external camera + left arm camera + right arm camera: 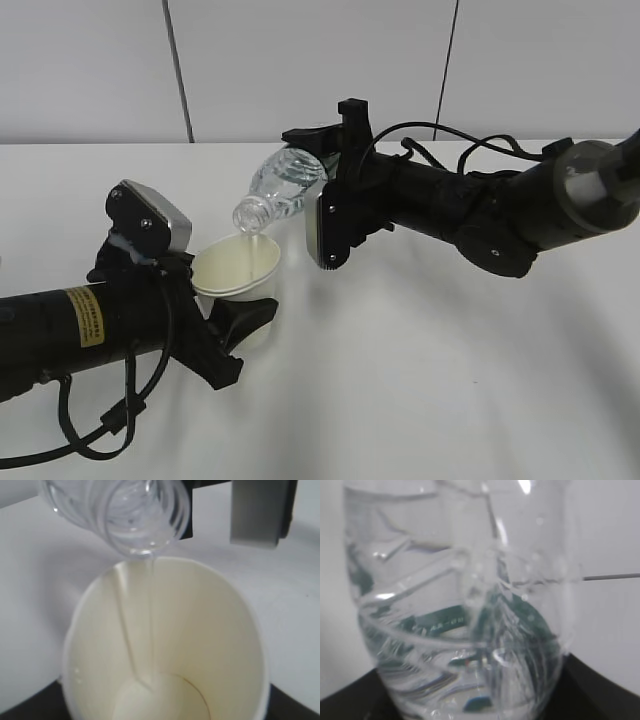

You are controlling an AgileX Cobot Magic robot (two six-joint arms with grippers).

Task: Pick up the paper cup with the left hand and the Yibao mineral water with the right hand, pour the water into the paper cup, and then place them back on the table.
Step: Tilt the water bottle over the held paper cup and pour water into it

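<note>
Cup: the paper cup (238,272) is being held above the worktop (420,380), tilted a little with its open mouth facing up toward the bottle; the cream inside is showing in the left wrist view (200,645).
Left tool: the left tool (240,325) is gripping the cup low on its body, its black fingers pressing against the cup wall; the arm with the yellow sticker is reaching in from the left edge of the exterior view.
Bottle: the water bottle (283,187) is lying tipped over, neck pointing down and to the left, its open mouth hanging just above the far rim of the cup; in the left wrist view the ribbed neck (130,515) is filling the top of the frame.
Right tool: the right tool (325,185) is clamping the bottle around its body, with the white plate facing the camera; the right wrist view is showing the clear ribbed bottle (465,610) close up with green label marks seen through it.
Water: a thin clear stream (150,625) is running from the bottle mouth down the inner wall of the cup, and a shallow pool is gathering at the bottom.
Worktop: plain white, lying below both held things.
</note>
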